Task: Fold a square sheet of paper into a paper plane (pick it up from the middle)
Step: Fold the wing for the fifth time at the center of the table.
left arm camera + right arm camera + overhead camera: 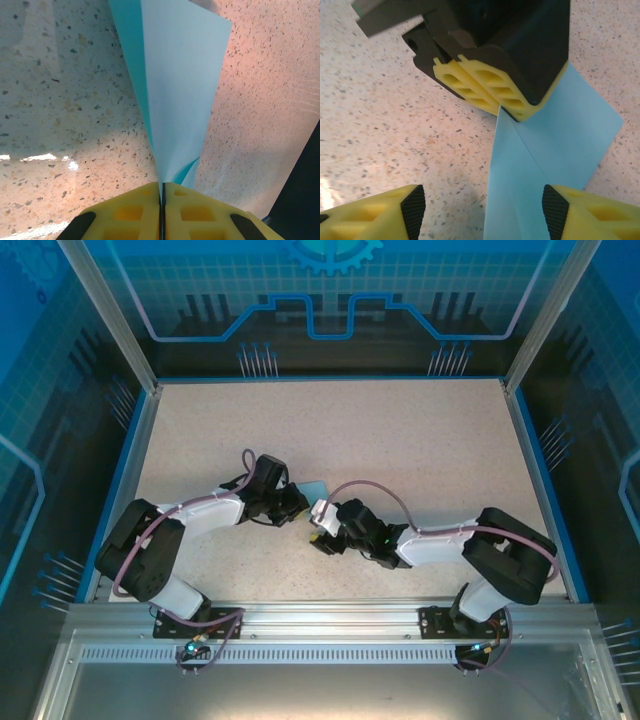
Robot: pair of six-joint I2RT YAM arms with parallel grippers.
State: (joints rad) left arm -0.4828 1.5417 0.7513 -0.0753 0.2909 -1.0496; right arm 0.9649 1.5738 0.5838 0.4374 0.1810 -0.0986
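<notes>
The paper [313, 487] sits near the middle of the table [400, 440], between the two arms, pinched at one end by the left end effector [296, 502]. From the left wrist, the left end effector [162, 192] is clenched on it: the yellow fingers [130, 212] are pressed together with the sheet caught in the thin seam between them. From there the paper [180, 90] fans out wider away from the fingers, doubled over, with a deeper cyan layer showing along its left edge behind a paler face. Its far end hangs over the speckled table [60, 100]; I cannot tell whether it touches.

From the right wrist, the left end effector [495, 97] grips the paper [560, 135] at a narrow end, and a straight edge or crease runs diagonally down the sheet. The right end effector [484, 210] is released, its fingers [412, 210] spread wide on either side of the paper's near part, not touching it. In the top view the right end effector [322, 523] lies just beside the left one
</notes>
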